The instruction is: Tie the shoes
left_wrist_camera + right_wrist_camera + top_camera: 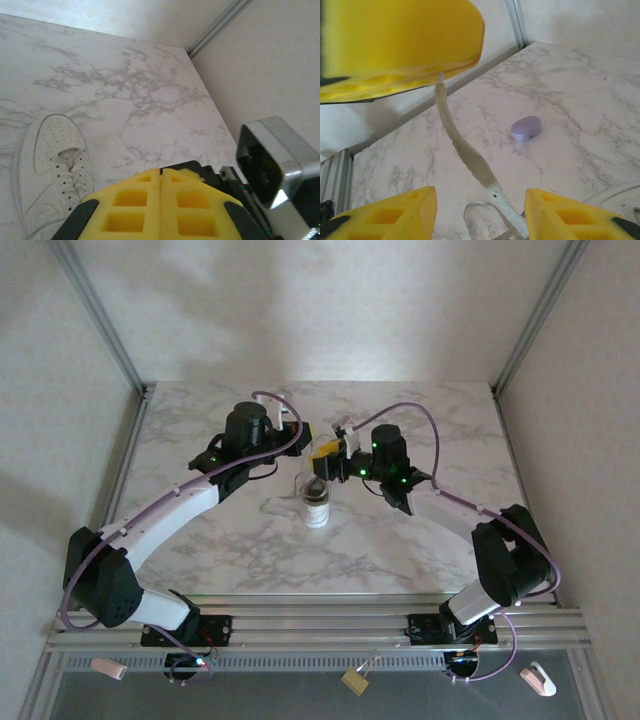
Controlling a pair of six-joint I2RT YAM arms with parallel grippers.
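**Lace is up off the sneaker, right side lined up for a grab**

The white sneaker (317,506) sits mid-table (470,430), closest to the arm bases. Just above and past it, the right gripper (480,215) has its yellow fingers (385,215) spread apart, with the lace (470,160) running up between them and touching neither. Higher above the sneaker, the left gripper (160,180) is pinched tight on the lace's top end. I'd say close the right one low, near the sneaker, while the left holds tension so the lace doesn't flop sideways. A little purple pebble thing (526,128) lies well beyond the sneaker, out of the way.
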